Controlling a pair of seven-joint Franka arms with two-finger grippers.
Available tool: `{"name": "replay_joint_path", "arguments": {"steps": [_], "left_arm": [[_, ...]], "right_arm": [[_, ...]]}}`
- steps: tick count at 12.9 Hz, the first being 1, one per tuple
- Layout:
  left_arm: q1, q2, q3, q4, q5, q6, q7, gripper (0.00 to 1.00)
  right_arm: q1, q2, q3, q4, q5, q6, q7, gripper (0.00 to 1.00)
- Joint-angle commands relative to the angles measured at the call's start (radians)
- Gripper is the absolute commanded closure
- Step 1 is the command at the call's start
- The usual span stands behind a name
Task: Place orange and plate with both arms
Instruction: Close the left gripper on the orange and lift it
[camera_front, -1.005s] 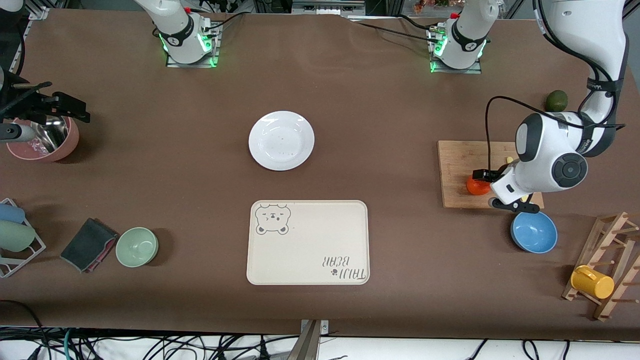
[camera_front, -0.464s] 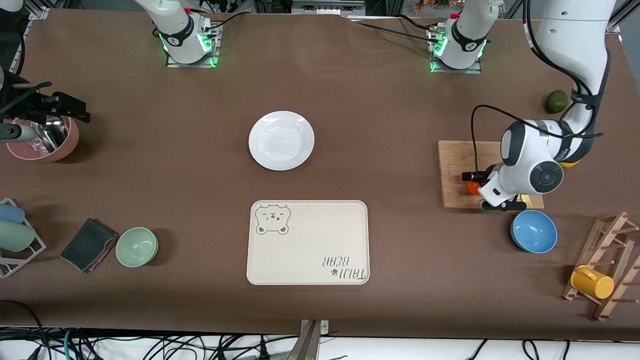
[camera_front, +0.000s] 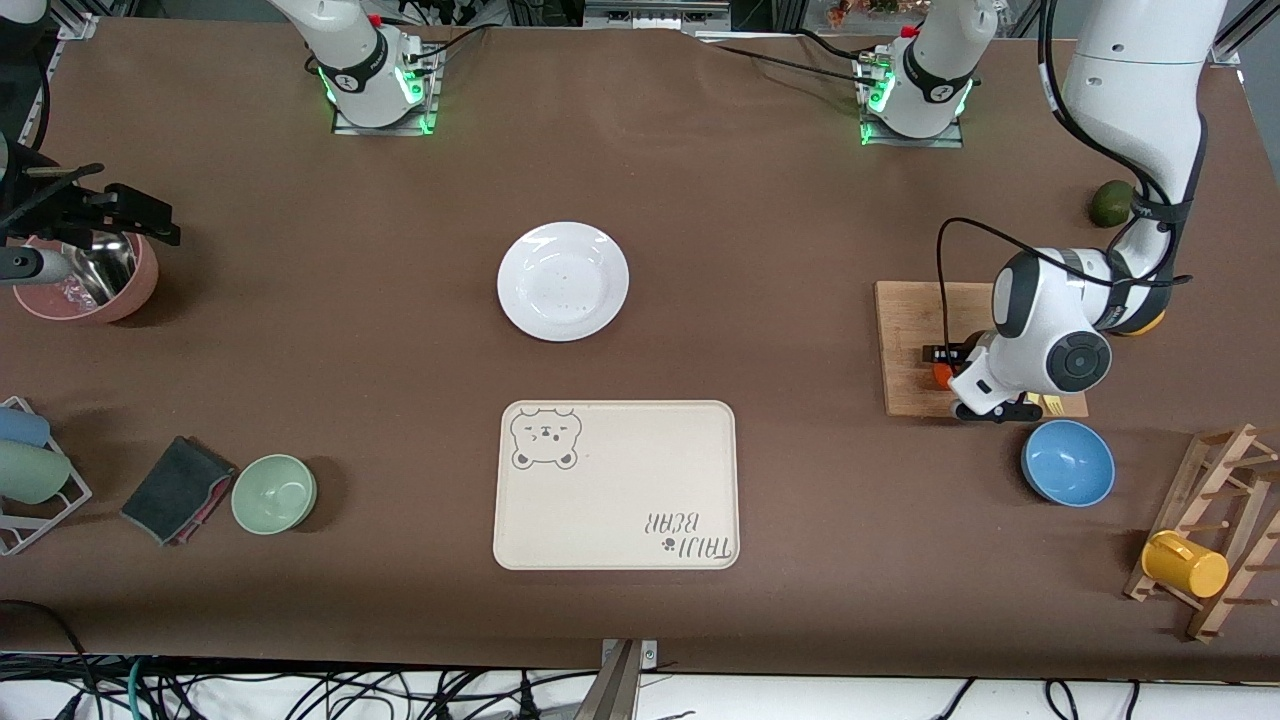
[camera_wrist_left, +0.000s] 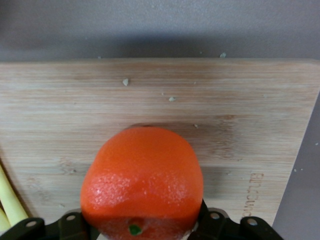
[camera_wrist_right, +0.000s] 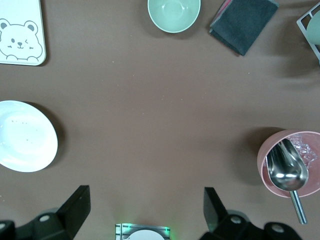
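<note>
1. The left gripper (camera_front: 946, 372) was closing around the orange (camera_wrist_left: 142, 182), which sat on the wooden cutting board (camera_front: 910, 330) toward the left arm's end of the table.
2. The fruit lay at roughly three o'clock from the plate (camera_front: 563, 281), well apart from it.
3. The white plate rested on the brown table (camera_front: 760, 230), at twelve o'clock from the bear-print tray (camera_front: 616, 485).
4. The right gripper (camera_wrist_right: 145, 205) waited with its fingers spread wide, holding nothing, above the table near the pink bowl (camera_wrist_right: 292, 165) and its metal scoop (camera_wrist_right: 286, 172).
</note>
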Motion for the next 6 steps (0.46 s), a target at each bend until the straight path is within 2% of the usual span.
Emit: {"name": "replay_joint_path", "arguments": {"steps": [1,4,6], "left_arm": [[-0.004,-0.004,0.001,0.033,0.010,-0.017,-0.010,0.91],[-0.036,-0.011,0.000,0.151,-0.002,-0.159,-0.037,0.95],[-0.103,-0.011,0.000,0.214,-0.007,-0.218,-0.139,0.95]], "right_arm": [[0.003,0.011,0.005,0.030,0.000,-0.008,0.003,0.00],[0.005,0.011,0.005,0.029,0.000,-0.007,0.003,0.00],[0.005,0.011,0.003,0.029,0.000,-0.007,0.001,0.00]]}}
